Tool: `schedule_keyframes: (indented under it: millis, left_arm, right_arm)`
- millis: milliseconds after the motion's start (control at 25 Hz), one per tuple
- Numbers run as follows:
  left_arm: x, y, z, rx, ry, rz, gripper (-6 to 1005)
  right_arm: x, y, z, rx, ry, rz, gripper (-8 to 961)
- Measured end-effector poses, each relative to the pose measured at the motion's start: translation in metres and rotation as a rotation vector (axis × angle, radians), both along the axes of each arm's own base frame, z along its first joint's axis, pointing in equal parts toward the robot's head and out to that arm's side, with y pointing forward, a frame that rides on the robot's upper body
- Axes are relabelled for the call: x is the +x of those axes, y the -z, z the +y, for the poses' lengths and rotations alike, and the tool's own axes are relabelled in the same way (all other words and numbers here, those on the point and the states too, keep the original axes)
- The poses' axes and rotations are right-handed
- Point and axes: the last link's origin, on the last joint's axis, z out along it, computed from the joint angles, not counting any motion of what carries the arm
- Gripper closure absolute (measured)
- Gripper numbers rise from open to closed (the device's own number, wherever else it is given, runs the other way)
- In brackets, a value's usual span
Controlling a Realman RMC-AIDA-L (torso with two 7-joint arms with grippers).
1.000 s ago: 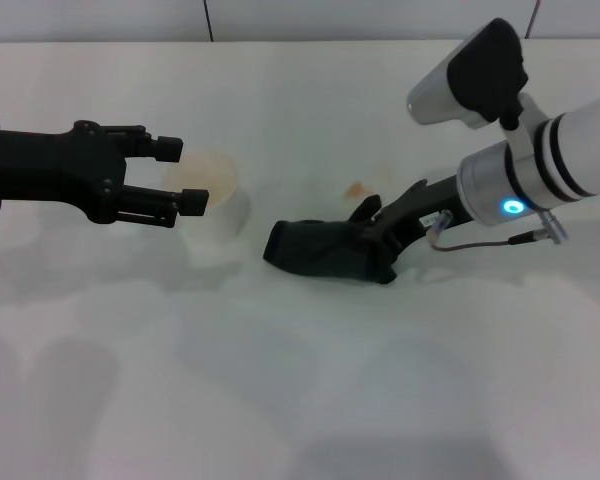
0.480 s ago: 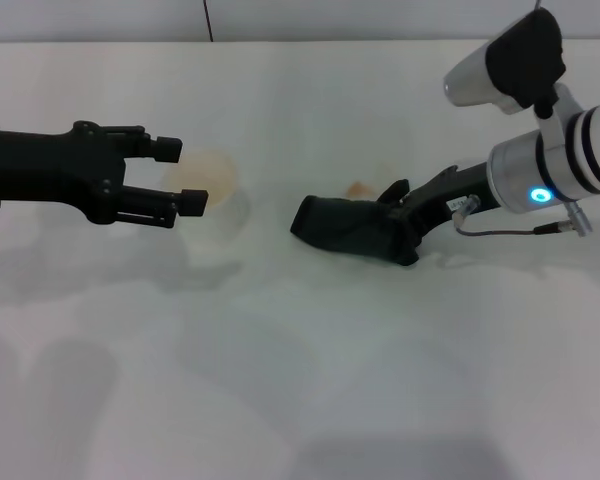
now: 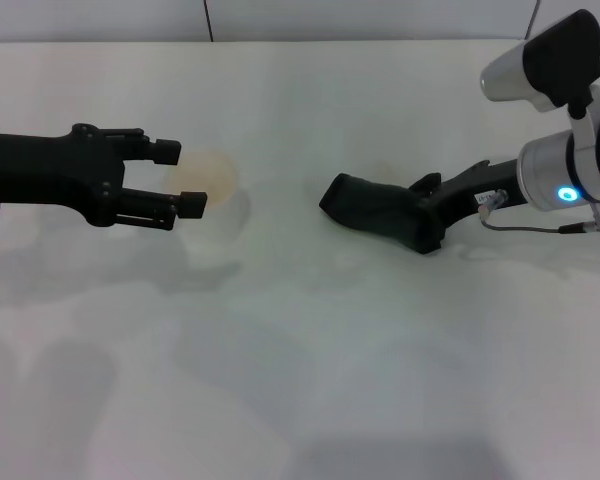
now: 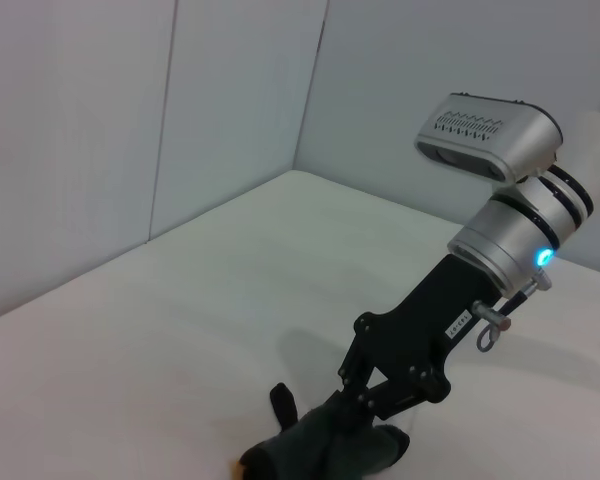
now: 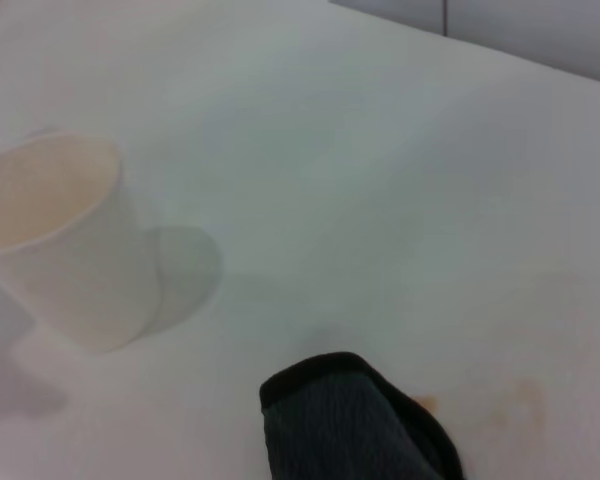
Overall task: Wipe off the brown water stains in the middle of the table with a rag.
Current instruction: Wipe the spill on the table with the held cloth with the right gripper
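The dark rag (image 3: 375, 210) lies bunched on the white table (image 3: 300, 380) right of centre. My right gripper (image 3: 427, 214) is shut on its right end, pressing it low against the surface. The head view shows only a faint trace of the brown water stains; the rag lies over most of that spot. In the right wrist view, faint orange traces of the brown water stains (image 5: 426, 404) show beside the rag (image 5: 350, 425). The left wrist view also shows the rag (image 4: 325, 450) and a small orange spot at its edge. At the left, my left gripper (image 3: 180, 176) hovers open.
A white paper cup (image 3: 215, 195) with a tan inside stands just past the left gripper's fingertips, also seen as the cup (image 5: 65, 240) in the right wrist view. A grey wall runs behind the table's far edge.
My right gripper has dragged the rag to the right across the table, over the spot where the orange stain showed. The left arm and the cup have not moved.
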Motion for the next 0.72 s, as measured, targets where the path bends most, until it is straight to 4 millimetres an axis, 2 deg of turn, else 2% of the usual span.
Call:
schedule_keyframes:
  millis: [720]
  left_arm:
    - [-0.0002, 0.0014, -0.0009, -0.003, -0.001, -0.002, 125]
  right_arm:
    - [0.0071, -0.0101, -0.0004, 0.030, 0.023, 0.019, 879]
